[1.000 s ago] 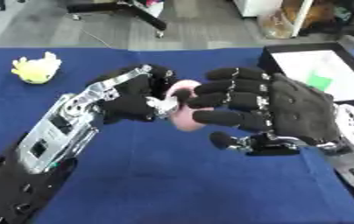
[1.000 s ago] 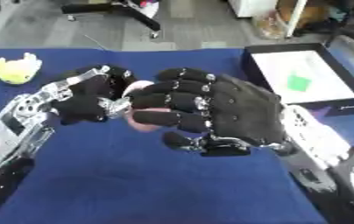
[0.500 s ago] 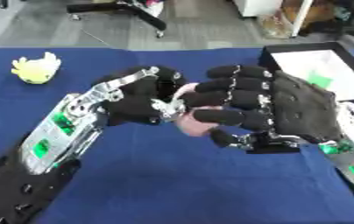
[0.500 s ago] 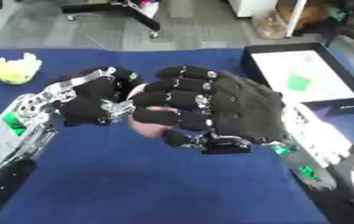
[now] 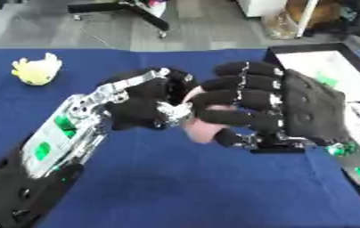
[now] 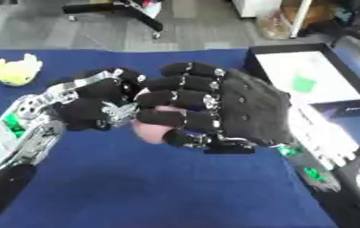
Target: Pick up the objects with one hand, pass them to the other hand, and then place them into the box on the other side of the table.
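A soft pink object (image 5: 202, 130) hangs above the blue table (image 5: 175, 191) between my two hands, mostly hidden by them. My left hand (image 5: 142, 106) comes in from the lower left, fingers curled against the object's left side. From the right, my right hand (image 5: 294, 111) lays its nearly straight fingers (image 5: 230, 97) over the front of the object. The black box (image 6: 345, 108) with a white floor stands at the table's right edge, a small green thing (image 6: 303, 83) lying inside it.
A yellow plush toy (image 5: 36, 70) lies at the far left of the table. Beyond the table's far edge are a grey floor and a chair base (image 5: 128, 9). Bare blue cloth stretches across the front of the table.
The pink object has shifted slightly right and down, still under my right hand's fingers, which stay nearly straight. Both hands stay pressed together.
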### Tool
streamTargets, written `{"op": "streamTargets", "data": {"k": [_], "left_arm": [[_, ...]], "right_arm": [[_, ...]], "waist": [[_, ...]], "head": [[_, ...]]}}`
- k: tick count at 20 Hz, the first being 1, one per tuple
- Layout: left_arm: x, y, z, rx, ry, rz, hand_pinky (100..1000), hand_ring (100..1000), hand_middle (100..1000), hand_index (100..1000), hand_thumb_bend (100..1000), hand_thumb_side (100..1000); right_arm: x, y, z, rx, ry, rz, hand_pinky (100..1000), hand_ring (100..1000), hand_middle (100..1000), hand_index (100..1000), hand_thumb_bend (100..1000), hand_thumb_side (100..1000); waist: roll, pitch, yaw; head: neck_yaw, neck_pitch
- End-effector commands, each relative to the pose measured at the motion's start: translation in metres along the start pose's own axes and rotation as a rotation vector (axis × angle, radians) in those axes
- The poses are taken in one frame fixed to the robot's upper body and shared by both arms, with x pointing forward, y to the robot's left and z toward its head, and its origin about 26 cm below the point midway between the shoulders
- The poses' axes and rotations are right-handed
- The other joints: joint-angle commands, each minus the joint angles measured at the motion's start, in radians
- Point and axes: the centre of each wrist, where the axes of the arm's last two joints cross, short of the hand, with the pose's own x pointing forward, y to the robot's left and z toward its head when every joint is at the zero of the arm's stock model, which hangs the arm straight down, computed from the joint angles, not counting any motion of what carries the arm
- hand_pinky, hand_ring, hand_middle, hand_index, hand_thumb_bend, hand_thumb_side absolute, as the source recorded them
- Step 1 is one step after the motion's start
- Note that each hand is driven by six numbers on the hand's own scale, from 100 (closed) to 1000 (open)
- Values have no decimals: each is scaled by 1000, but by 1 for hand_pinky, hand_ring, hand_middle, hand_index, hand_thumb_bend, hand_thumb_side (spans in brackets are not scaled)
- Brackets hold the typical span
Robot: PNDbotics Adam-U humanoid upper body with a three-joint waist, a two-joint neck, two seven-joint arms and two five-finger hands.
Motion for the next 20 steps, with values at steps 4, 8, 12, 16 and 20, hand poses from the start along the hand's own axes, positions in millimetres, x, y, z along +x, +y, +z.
{"op": "streamTargets", "data": {"k": [4, 8, 12, 16, 20], "left_arm": [[13, -2, -1, -20, -34, -20, 467, 422, 343, 541, 100, 185], [16, -1, 0, -17, -52, -31, 479, 424, 345, 543, 100, 181], [17, -1, 2, -36, -69, -32, 493, 462, 352, 550, 100, 183], [19, -1, 3, -53, -86, -27, 496, 467, 354, 551, 100, 182], [19, -1, 4, -59, -100, -14, 499, 470, 358, 554, 100, 179]], "right_arm": [[0, -7, 0, -18, -17, 38, 788, 767, 783, 921, 125, 100], [1, -6, 1, -30, -13, 31, 778, 757, 772, 912, 115, 100], [4, -4, 3, -49, -12, 13, 759, 737, 751, 894, 100, 100], [6, -3, 5, -78, -1, -1, 733, 708, 723, 871, 100, 100], [7, -2, 6, -119, 15, -9, 703, 673, 689, 846, 100, 100]], "waist": [[0, -15, 1], [-1, -15, 1], [-1, -15, 1], [0, -15, 1], [0, -14, 0]], "head": [[0, 2], [0, 1], [0, 0], [1, -1], [1, -1]]}}
